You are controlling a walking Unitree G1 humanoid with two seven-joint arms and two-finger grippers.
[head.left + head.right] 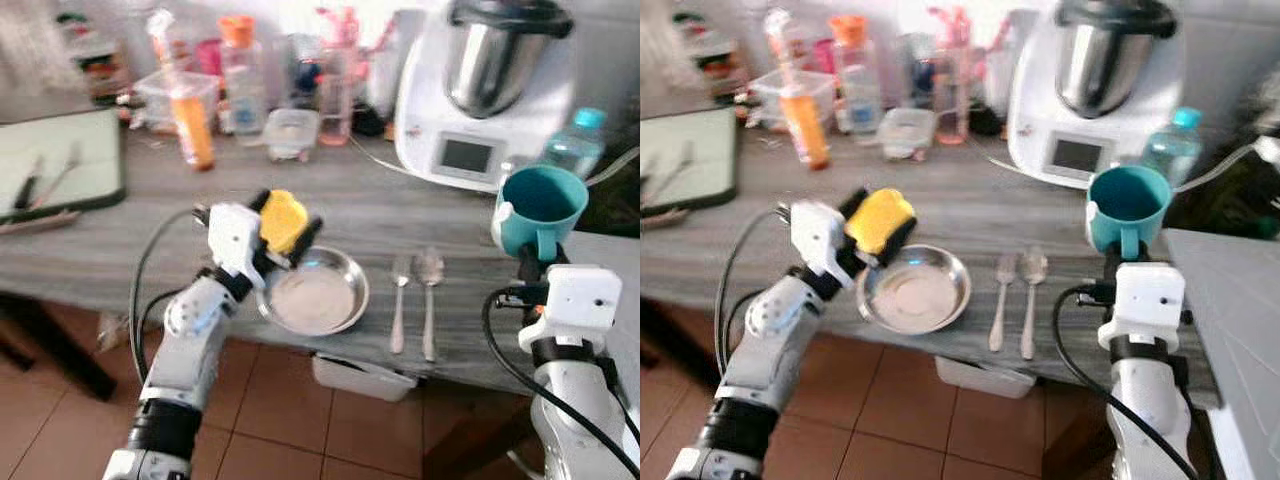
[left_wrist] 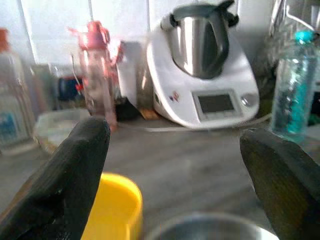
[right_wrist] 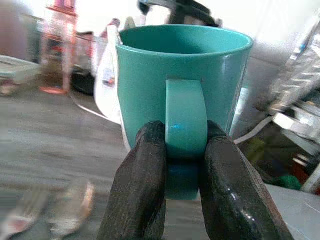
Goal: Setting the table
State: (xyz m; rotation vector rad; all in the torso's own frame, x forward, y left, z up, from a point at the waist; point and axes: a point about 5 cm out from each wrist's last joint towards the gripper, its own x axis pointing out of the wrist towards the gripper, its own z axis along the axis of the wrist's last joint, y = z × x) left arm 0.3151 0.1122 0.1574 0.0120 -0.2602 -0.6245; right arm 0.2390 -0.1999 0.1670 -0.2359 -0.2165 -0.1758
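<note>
Right gripper pinches upright teal mug's handle.

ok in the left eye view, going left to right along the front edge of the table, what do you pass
left gripper over the yellow cup → steel bowl → fork → spoon → teal mug, its handle pinched by the right gripper

Left hand spread wide; right hand pinched closed, raised.
</note>
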